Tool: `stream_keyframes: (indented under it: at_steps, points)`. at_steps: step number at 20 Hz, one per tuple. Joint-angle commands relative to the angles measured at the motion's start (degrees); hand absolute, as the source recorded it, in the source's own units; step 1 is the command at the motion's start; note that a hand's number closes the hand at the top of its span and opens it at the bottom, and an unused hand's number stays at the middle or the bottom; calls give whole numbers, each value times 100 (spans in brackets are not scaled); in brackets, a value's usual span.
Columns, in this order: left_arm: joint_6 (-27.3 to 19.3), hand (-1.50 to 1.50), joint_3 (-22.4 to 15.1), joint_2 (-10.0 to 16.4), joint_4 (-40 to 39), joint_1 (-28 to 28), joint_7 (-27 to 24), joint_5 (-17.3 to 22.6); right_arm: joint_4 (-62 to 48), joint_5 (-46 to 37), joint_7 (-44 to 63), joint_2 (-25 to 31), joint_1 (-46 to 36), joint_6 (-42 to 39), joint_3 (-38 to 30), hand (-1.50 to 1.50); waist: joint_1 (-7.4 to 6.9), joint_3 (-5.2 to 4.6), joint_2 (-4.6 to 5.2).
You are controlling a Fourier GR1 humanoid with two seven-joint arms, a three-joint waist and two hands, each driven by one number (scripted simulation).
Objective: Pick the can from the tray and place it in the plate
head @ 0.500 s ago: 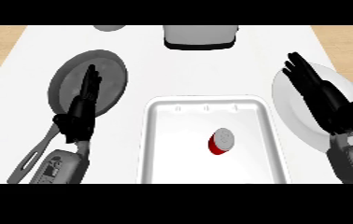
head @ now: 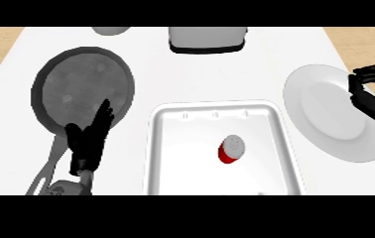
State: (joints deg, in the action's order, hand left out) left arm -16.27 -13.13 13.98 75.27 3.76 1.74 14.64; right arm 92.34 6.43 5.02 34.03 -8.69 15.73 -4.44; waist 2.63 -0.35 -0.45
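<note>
Red cylindrical can with a grey top (head: 230,150): head view, standing inside the white rectangular tray (head: 162,148), right of the tray's middle, clear of all its walls. Grey top faces up with a strip of red side below it, so the long axis seems about upright

White round plate (head: 322,113): on the white bench (head: 219,73), just beside the tray's right rim, nothing on it

Right hand (head: 363,90): black, cut off by the view's right edge, over the plate's far right part; whether it is spread or closed cannot be told. The can lies to its left and nearer the robot, with the plate between them

Left hand (head: 92,140): black, fingers straight and together, holding nothing, over the near rim of the dark grey round frying pan (head: 77,83), left of the tray. The can lies to its right, across the tray's left wall

Nearer hand: neither plainly; by judgement the right one, on the plate's side, suits the pick

Change from the earlier frame: can, tray and plate unmoved; right hand has shifted rightward, mostly out of view; left hand has drawn back toward the robot, uncovering more of the pan
</note>
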Motion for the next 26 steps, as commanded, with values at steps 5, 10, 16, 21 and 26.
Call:
stream_keyframes:
  at_steps: [5,10,16,21,26]
  points:
    - [387,0,-233,-51,336,-433,448,208,1837,-1056,-415,-1200,1602,1878,171,-150,-146,32,10]
    - [508,0,-144,117,642,-492,773,245,3268,-1915,362,-1004,2764,1723,729,-150,-174,26,16]
    - [341,0,-156,-4,615,-273,832,138,3366,-2474,1937,184,3025,376,1152,-150,-223,7,52]
    - [310,0,-307,-101,711,-540,728,-11,4028,-3207,3671,350,2407,-253,1861,-150,-357,16,53]
    - [621,0,-174,-6,718,-454,856,136,3775,-3749,5005,53,1509,-870,2524,-150,-372,25,57]
